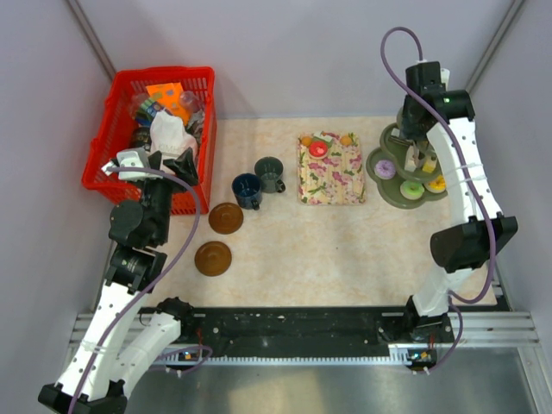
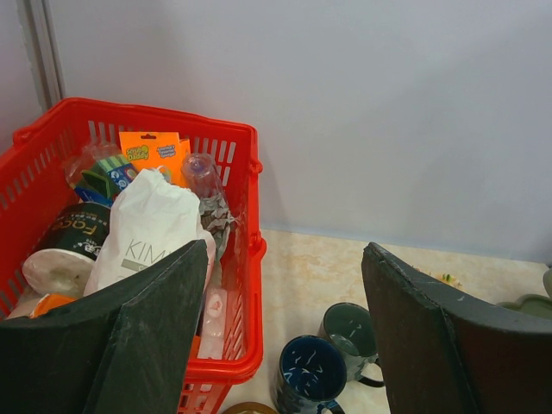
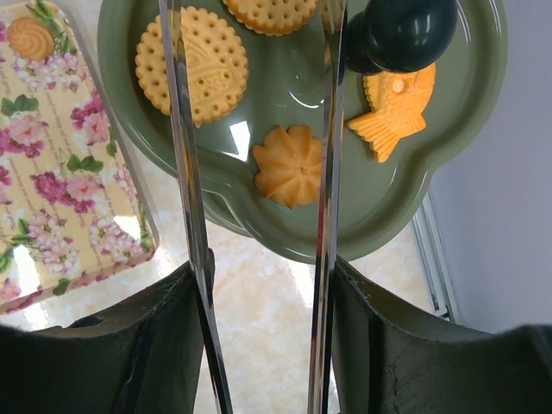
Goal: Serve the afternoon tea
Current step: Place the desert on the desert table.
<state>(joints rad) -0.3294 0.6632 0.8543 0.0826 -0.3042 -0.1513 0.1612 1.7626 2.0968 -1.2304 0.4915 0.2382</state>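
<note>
- The left gripper (image 2: 286, 259) is wide apart, holding nothing, over the red basket.
- The right gripper (image 3: 266, 267) clamps the tongs (image 3: 185, 172) (nothing shows between their blades).
- Under them sits the green stand (image 3: 414, 207) with cookies (image 3: 291, 166); the arm should move slowly and not bump them.

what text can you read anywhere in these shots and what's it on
"KIM": on the white bag in the red basket, the rest hidden behind the left pincer.
"FOC": on the dark round container in the basket, the rest out of sight.
Too blurred to read: the logos on the orange packet.
Too small to read: the fine script on the floral tray.
No markings visible on the metal tongs in the right pincer.
</note>
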